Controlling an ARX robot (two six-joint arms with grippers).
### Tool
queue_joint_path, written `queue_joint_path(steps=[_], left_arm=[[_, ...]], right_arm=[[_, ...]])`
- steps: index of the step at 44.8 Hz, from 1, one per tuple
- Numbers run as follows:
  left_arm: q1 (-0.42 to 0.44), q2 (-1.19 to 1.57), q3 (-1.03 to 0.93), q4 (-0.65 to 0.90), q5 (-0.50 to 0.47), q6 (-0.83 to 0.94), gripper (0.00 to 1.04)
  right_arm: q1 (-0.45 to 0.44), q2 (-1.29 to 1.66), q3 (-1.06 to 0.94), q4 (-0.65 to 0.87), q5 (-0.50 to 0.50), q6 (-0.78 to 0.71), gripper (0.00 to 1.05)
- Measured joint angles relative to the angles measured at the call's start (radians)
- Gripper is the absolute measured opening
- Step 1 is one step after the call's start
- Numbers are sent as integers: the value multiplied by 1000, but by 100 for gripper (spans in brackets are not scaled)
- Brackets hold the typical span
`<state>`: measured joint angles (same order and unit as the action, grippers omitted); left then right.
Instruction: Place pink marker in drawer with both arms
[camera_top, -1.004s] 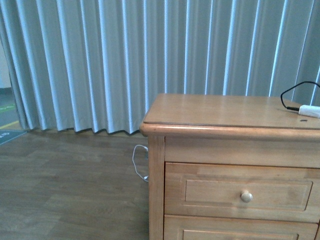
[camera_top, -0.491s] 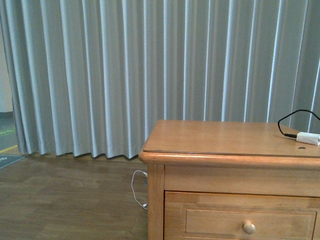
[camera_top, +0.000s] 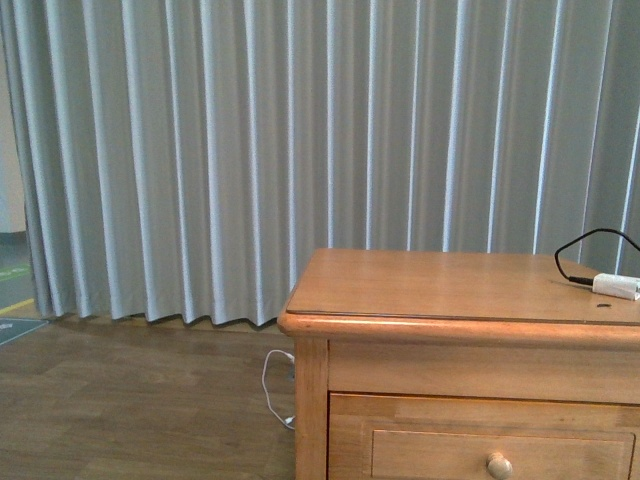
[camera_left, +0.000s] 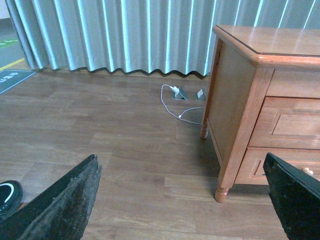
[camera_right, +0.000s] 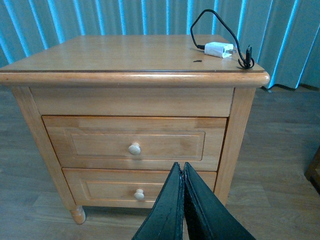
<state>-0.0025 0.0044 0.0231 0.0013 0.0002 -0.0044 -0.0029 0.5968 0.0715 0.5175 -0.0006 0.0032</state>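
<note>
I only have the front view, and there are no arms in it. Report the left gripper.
Observer: The left gripper is open, with its fingers wide apart and nothing between them.
Operator: Now the right one.
Observer: The right gripper is shut and empty, with its fingers pressed together. It faces the closed drawer.
Operator: Find the pink marker.
Observer: No view shows it. The nightstand top carries only the white adapter and its black cable.
</note>
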Motion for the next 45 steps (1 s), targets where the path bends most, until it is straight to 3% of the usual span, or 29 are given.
queue_joint_path(steps=[45], left_arm=[[0,0,0,0,0,0,98]], right_arm=[[0,-432,-66,-350,0,0,1]])
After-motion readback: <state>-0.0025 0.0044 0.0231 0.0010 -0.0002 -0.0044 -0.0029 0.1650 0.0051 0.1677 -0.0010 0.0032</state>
